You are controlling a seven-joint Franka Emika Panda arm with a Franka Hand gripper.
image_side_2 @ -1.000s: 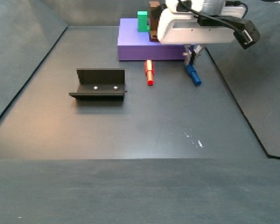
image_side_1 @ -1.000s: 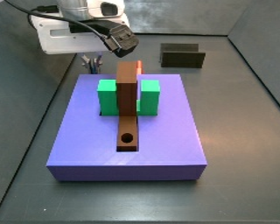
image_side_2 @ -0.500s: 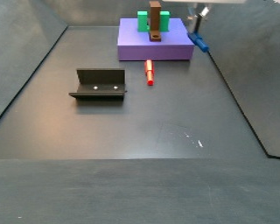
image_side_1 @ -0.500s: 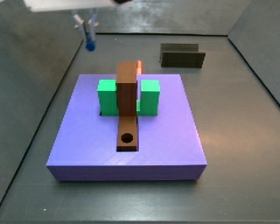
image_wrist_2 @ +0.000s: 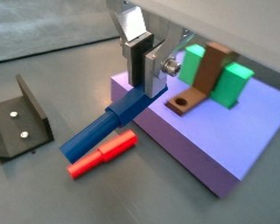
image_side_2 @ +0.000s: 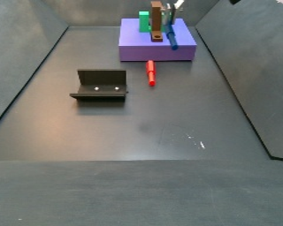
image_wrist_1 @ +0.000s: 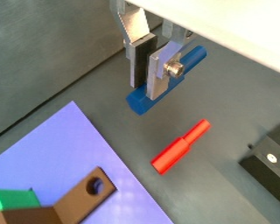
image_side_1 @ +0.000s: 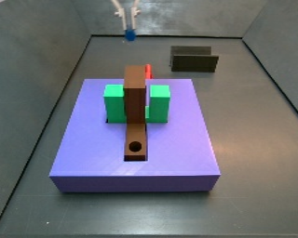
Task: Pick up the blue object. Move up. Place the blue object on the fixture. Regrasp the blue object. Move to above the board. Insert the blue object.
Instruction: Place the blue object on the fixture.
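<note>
My gripper (image_wrist_1: 145, 90) is shut on the blue object (image_wrist_1: 139, 101), a slim bright-blue peg clamped near one end between the silver fingers (image_wrist_1: 157, 77). In a side view the gripper (image_side_1: 126, 22) hangs high above the floor, and the peg (image_side_1: 129, 35) dangles just beneath it. The other wrist view has the peg (image_wrist_2: 101, 133) slanting down from the gripper (image_wrist_2: 143, 89) past the board's corner. The lavender board (image_side_1: 177, 149) lies below with its brown bar (image_side_1: 137, 112) and green block (image_side_1: 115, 102). The dark fixture (image_side_2: 100, 86) stands apart on the floor.
A red peg (image_side_2: 151, 73) lies on the floor beside the board (image_side_2: 138, 51), between it and the fixture (image_wrist_2: 20, 118). The brown bar's round hole (image_wrist_2: 178, 104) faces up. Grey walls (image_side_1: 40, 65) ring the floor on all sides.
The gripper has risen from the floor with the blue object in its fingers, and most of the hand has left the top of both side views.
</note>
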